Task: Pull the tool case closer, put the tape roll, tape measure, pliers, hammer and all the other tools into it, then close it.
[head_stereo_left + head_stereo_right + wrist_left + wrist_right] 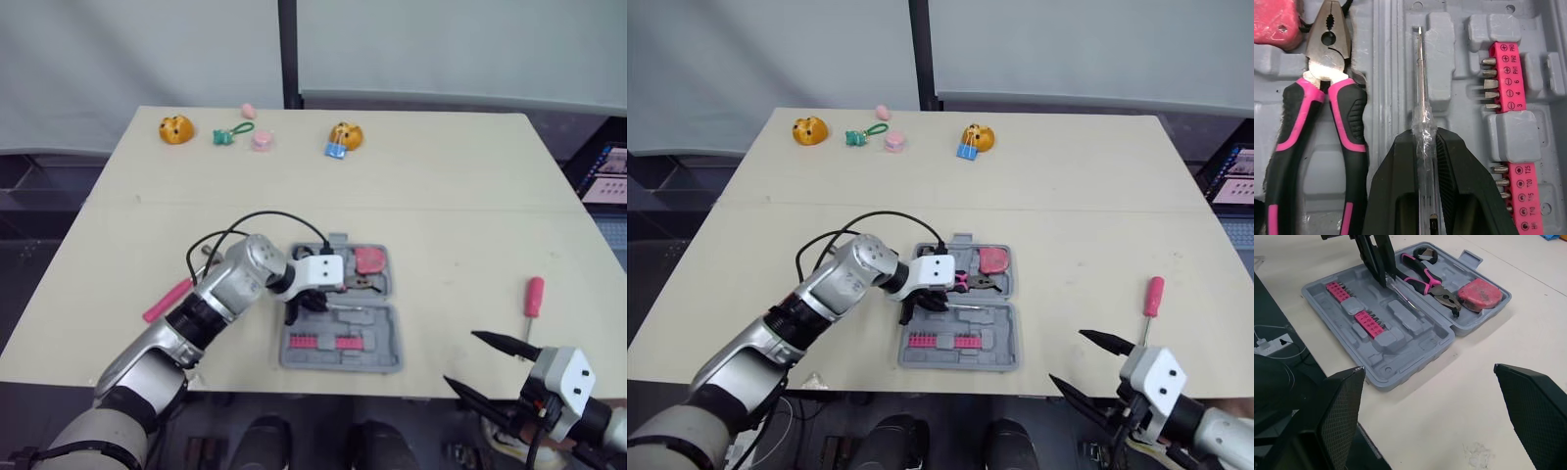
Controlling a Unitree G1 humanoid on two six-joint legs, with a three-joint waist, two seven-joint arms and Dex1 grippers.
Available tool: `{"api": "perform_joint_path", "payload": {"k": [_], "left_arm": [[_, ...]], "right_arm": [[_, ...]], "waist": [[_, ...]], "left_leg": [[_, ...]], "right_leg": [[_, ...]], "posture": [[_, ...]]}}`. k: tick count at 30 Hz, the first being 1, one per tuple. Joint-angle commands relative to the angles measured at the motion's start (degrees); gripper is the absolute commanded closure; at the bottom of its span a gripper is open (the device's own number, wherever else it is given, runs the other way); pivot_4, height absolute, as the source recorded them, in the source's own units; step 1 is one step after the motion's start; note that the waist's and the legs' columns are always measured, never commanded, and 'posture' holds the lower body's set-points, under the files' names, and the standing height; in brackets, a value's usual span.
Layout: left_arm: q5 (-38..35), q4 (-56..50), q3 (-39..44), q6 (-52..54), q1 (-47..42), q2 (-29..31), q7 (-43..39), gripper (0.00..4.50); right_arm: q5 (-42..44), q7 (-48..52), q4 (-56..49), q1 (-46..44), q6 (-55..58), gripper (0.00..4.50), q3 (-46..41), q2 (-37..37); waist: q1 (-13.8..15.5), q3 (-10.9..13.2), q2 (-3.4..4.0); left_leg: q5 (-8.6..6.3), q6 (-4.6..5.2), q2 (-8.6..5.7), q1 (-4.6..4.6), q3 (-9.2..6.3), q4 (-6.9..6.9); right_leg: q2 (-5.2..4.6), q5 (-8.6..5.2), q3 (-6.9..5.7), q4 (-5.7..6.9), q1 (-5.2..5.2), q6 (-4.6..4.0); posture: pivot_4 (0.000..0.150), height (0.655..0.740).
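While the left gripper (1424, 138) is pinching a thin clear-handled screwdriver (1420, 73) low over the open tool case (1415, 360), the shaft seems to be lying along the case's moulded middle beside the pliers (1327, 98), not in a slot. Released here, it is risking sitting proud and jamming the closing. The right gripper (460, 357) is hanging wide open near the table (441, 196) edge.

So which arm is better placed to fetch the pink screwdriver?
Probably right: the right gripper is open near the pink screwdriver; the left gripper is shut on a thin screwdriver over the tool case.
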Motion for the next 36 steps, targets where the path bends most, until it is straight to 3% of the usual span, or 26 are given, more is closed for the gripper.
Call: {"api": "perform_joint_path", "payload": {"k": [1, 21, 36], "left_arm": [[0.69, 0.43, 0.09, -0.69, 0.21, -1.00, 0.46, 4.47], [2.12, 4.06, 1.15, -2.42, -0.79, -3.62, 1.61, 4.47], [2.25, 2.08, 2.28, -1.49, -2.21, -2.13, 0.88, 4.47]], "right_arm": [[0.65, -0.97, -2.11, 1.04, -0.48, 0.00, -2.00, 0.28], [1.02, -2.01, -2.95, 1.90, 0.00, 0.00, -2.19, 0.25], [1.14, -1.86, -2.72, 1.01, 0.73, 0.00, -1.98, -0.15]], "waist": [[0.09, 0.00, 0.00], [0.74, 0.00, 0.00], [0.75, 0.00, 0.00]], "left_leg": [[0.00, 0.00, 0.00, 0.00, 0.00, 0.00], [0.00, 0.00, -0.01, 0.00, 0.01, 0.04], [0.00, 0.01, -0.01, 0.00, 0.01, 0.05]], "right_leg": [[0.00, 0.00, 0.00, 0.00, 0.00, 0.00], [-0.01, 0.00, 0.00, 0.03, 0.01, 0.00], [-0.01, 0.00, 0.00, 0.06, 0.00, 0.00]], "posture": [[0.150, 0.6677], [0.150, 0.6677], [0.150, 0.6677]]}}
